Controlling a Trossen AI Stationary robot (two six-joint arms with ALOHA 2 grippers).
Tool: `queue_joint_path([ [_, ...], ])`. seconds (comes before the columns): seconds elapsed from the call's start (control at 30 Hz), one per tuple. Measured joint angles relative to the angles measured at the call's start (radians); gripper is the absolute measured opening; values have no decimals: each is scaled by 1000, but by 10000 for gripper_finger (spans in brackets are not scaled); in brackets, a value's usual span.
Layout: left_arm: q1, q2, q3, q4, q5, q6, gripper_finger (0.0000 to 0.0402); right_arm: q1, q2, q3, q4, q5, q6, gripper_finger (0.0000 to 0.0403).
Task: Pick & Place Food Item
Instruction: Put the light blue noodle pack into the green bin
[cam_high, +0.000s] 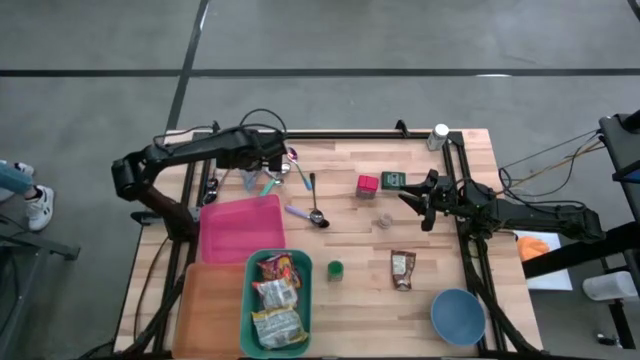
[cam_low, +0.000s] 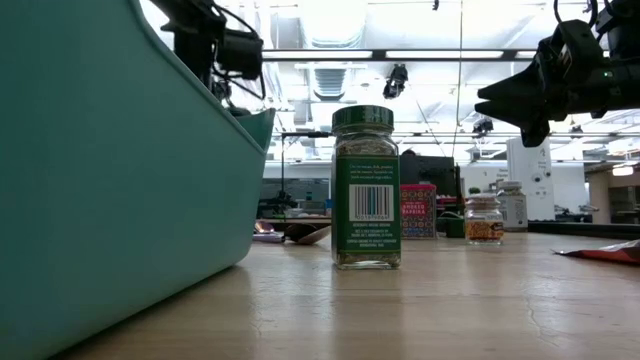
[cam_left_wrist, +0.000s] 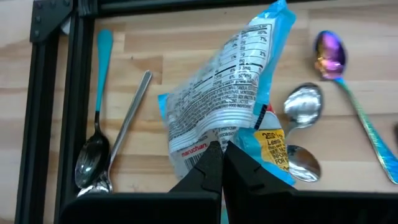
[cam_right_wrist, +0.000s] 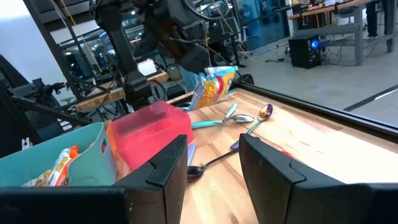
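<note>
The left pincer (cam_high: 268, 172), seen from above, sits at the far left part of the wooden surface (cam_high: 440, 240), clenched on a blue and white ramen packet (cam_high: 262, 180) just beyond the pink bin (cam_high: 240, 228); the right pincer (cam_high: 412, 198) hangs near the right edge, by a red box (cam_high: 368, 185) and a green box (cam_high: 392, 179), its fingers parted with nothing between them. A teal bin (cam_high: 300, 300) nearer the front holds further food packets, with a green-capped jar (cam_high: 335, 270), a small packet (cam_high: 402, 270) and a blue bowl (cam_high: 458, 316) to its right. At table height, a herb jar (cam_low: 366, 188) stands upright beside the teal bin wall (cam_low: 100, 180). The left wrist view shows the ramen packet (cam_left_wrist: 230, 106) pinched at its lower edge between the closed fingers (cam_left_wrist: 208, 168), raised above spoons (cam_left_wrist: 301, 106) lying on the surface. The right wrist view shows the fingers (cam_right_wrist: 267, 163) apart, facing the pink bin (cam_right_wrist: 152, 134) and the held packet (cam_right_wrist: 214, 84).
</note>
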Motion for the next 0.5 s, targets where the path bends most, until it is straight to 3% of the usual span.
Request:
queue_joint_path([
  [0.23,-37,-52,0,6,-36,12,0,0,0,0,0,0,0,142],
  [0.5,-128,-123,-1,78,-120,132,0,0,0,0,0,0,0,142],
])
